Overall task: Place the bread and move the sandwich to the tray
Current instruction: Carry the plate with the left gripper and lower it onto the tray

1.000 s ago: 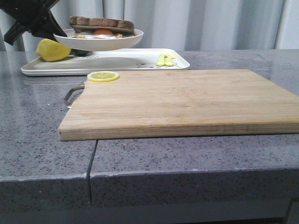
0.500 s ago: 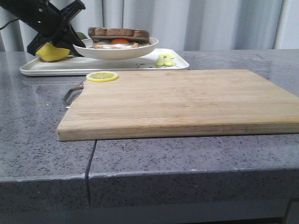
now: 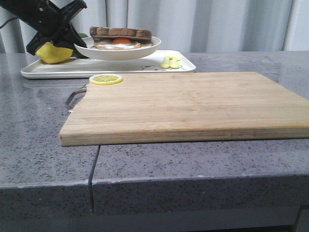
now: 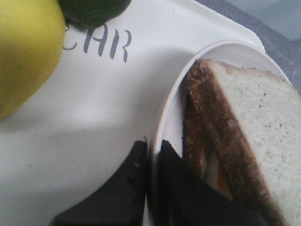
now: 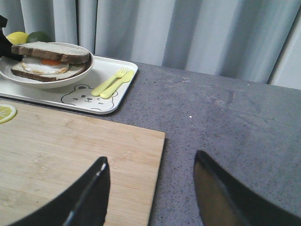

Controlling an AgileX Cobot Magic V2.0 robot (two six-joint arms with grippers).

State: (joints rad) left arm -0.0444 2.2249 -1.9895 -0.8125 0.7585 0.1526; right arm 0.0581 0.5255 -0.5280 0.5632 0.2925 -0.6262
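Observation:
The sandwich (image 3: 120, 37) lies on a round white plate (image 3: 118, 52), low over the white tray (image 3: 96, 68) at the back left; whether the plate touches the tray I cannot tell. A speckled slice of bread (image 4: 263, 108) tops the sandwich (image 4: 207, 127), with egg and orange yolk (image 5: 47, 62) under it. My left gripper (image 3: 72, 41) is shut on the plate's left rim (image 4: 169, 113), one finger inside and one outside. My right gripper (image 5: 150, 165) hangs open short of the cutting board's far right corner and holds nothing.
A wooden cutting board (image 3: 183, 104) fills the middle of the grey counter, a lemon slice (image 3: 106, 79) at its back left corner. On the tray sit a lemon (image 3: 53, 53), a green lime (image 4: 94, 9) and a yellow fork and spoon (image 5: 113, 82).
My left gripper carried the plate with the sandwich to the right and down toward the tray, then edged it slightly back left. The right arm's view has no earlier frame.

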